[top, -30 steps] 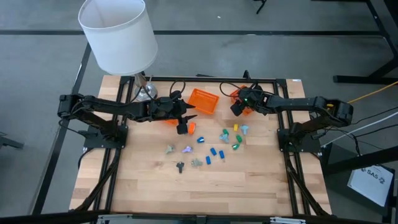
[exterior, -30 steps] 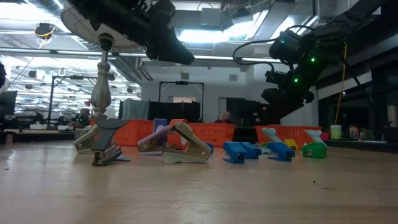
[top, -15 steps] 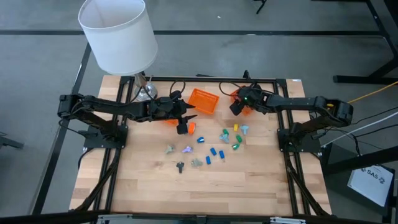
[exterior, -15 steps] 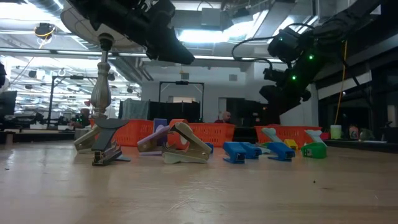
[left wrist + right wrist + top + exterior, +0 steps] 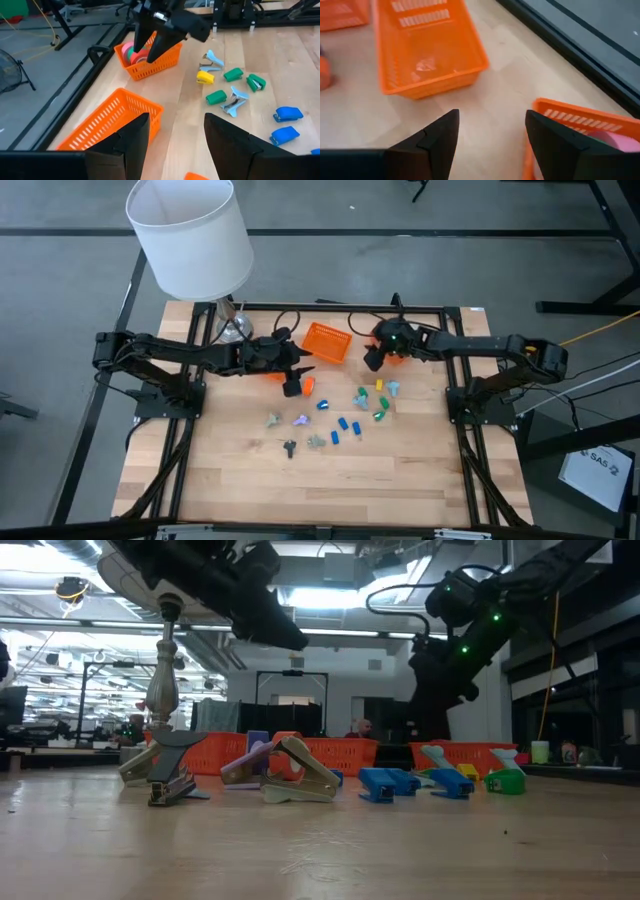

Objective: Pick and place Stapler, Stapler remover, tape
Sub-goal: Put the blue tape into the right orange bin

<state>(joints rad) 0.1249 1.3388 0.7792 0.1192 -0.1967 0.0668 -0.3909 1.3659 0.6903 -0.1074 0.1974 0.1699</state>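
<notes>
Above the desk's (image 5: 240, 480) far edge, the right gripper (image 5: 492, 132) hangs with jaws released beside a basket (image 5: 150, 60) holding tape rolls (image 5: 135, 52); the left gripper (image 5: 172, 137), jaws released, hovers near another basket (image 5: 112, 120).

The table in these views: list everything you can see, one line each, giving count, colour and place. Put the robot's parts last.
lamp: one, white shade, back left corner of the table
baskets: three, orange, along the back edge
tape rolls: pink and green, in the right-hand basket; count unclear
orange roll: one, on the table by the left gripper
blue staplers: about four, table centre
green staplers: three, centre right
yellow stapler: one, beside the green ones
staple removers: several, pale blue, grey, purple, spread across the centre
left gripper: open, by the left-hand basket
right gripper: open, between the middle and right-hand baskets
</notes>
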